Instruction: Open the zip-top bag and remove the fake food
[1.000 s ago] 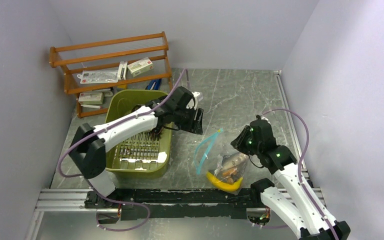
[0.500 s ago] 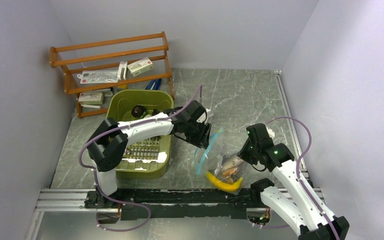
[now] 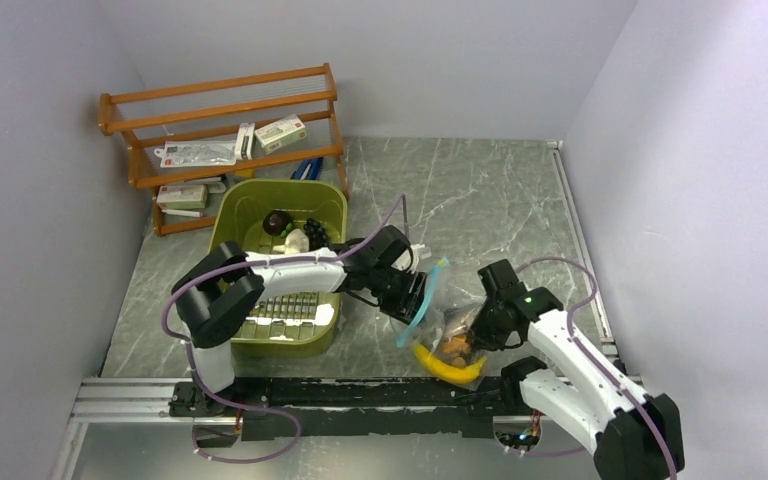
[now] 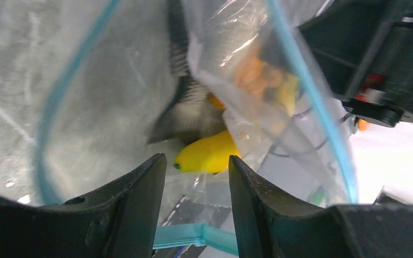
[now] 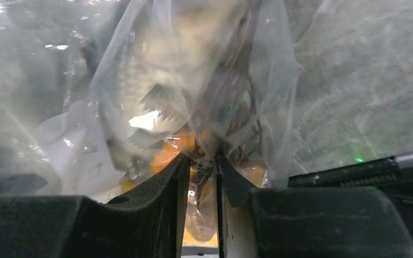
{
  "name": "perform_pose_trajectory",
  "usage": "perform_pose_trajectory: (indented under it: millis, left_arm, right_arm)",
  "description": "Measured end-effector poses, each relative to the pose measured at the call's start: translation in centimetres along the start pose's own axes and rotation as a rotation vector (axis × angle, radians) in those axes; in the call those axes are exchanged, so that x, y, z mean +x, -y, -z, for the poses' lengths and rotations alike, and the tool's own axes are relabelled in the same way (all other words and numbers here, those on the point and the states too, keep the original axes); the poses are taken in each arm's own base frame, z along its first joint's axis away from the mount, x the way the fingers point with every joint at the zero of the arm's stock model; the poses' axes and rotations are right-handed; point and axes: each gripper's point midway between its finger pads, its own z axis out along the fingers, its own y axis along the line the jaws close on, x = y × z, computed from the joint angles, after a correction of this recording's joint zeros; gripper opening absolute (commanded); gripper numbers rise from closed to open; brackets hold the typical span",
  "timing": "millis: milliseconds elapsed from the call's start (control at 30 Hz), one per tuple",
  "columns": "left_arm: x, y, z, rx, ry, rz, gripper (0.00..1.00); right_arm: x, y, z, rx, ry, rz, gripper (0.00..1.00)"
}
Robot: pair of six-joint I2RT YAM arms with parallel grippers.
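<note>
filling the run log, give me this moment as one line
left gripper: open at zip-top bag mouth | right gripper: shut on zip-top bag | in bag: banana, fish, orange bits

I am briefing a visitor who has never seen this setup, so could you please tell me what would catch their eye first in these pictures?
The clear zip-top bag with its teal strip, front centre of the table, stands out: the right gripper pinches its plastic and the open left gripper sits at its mouth. A bright yellow banana shows at its near end, and an olive-green bin stands to the left.
</note>
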Motion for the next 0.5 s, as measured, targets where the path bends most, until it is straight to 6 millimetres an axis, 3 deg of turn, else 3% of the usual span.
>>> perform_pose_trajectory:
  millis: [100,300,400,500]
  left_arm:
    - [0.6,1.2,-0.4,0.037,-0.011,-0.009,0.59]
    - [1.7,2.9,-1.1,0.072,-0.03,-0.04,0.58]
    - [1.4,2.4,-1.2,0.025,-0.007,-0.029,0.59]
    - [0.9,1.4,-0.7,-0.051,0.035,-0.011,0.59]
  right_arm:
    - [1.2,-0.3,-1.8,-0.021,-0.066,0.012,0.22]
    - [1.4,-4.3,-2.9,-0.186,-0.124,0.073,0.23]
    - [0.2,-6.0,-2.4,-0.237,-0.092,0.122,0.25]
    - [-2.2,-8.1,-0.4,-0.309,0.014,0.161,0.26]
